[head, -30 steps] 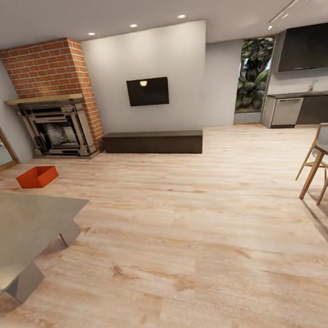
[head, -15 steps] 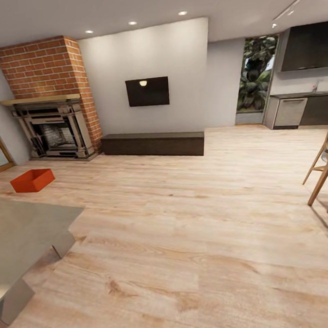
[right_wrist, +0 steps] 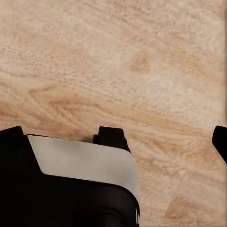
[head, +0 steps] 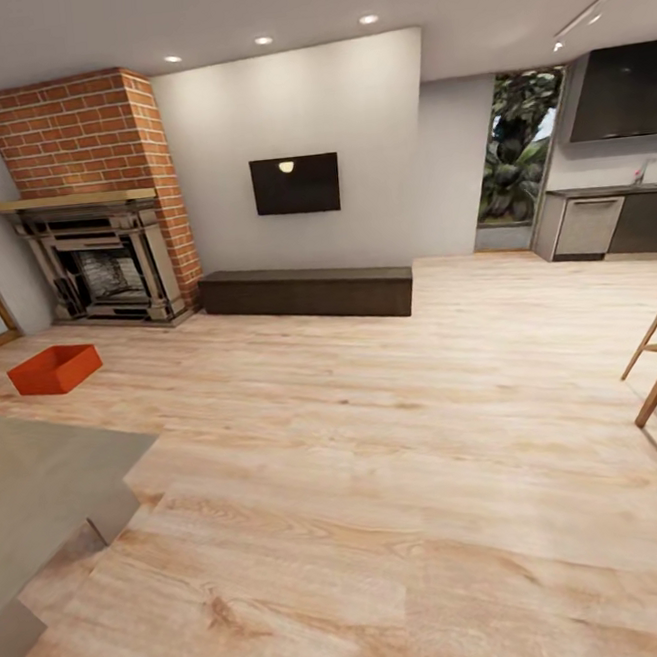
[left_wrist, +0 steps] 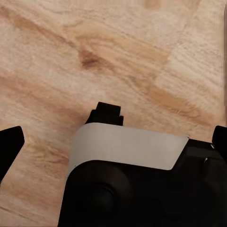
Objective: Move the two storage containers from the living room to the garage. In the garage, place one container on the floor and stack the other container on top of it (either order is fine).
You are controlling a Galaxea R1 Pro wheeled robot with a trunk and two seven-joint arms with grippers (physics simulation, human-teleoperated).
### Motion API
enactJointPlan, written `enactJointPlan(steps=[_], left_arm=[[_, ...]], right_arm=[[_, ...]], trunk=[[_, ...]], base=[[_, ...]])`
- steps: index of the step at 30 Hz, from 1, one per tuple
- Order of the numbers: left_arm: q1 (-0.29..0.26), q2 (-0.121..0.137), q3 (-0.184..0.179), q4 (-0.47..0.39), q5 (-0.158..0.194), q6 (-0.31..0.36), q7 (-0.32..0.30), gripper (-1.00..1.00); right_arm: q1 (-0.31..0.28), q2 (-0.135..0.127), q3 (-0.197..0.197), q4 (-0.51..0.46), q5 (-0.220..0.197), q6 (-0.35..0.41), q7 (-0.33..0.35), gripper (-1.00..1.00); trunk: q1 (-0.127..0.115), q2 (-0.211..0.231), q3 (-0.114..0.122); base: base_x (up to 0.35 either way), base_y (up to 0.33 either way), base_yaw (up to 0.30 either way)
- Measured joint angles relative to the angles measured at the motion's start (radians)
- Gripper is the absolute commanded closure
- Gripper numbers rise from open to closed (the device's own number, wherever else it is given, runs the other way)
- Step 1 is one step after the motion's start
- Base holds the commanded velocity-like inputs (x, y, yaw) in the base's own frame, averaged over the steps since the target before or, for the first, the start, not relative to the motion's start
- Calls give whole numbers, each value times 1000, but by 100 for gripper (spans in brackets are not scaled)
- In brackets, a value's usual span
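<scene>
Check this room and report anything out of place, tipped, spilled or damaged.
Only the orange bin stands out: it sits alone on the wood floor in front of the fireplace, upright and empty as far as I can see. Nothing looks spilled, tipped or broken.

One orange-red storage container (head: pixel 54 369) is sitting upright and lidless on the living room's light wood-plank flooring (head: pixel 402 462), lying just in front of the brick fireplace, its open interior facing up.
</scene>
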Motion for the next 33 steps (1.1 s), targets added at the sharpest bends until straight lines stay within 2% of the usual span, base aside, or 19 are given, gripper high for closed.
enactJointPlan(steps=[33], left_arm=[[-1, 0, 0, 0, 0, 0, 0, -100]], right_arm=[[0, 3, 0, 0, 0, 4, 3, -100]], trunk=[[0, 0, 0]], base=[[322, 0, 0]])
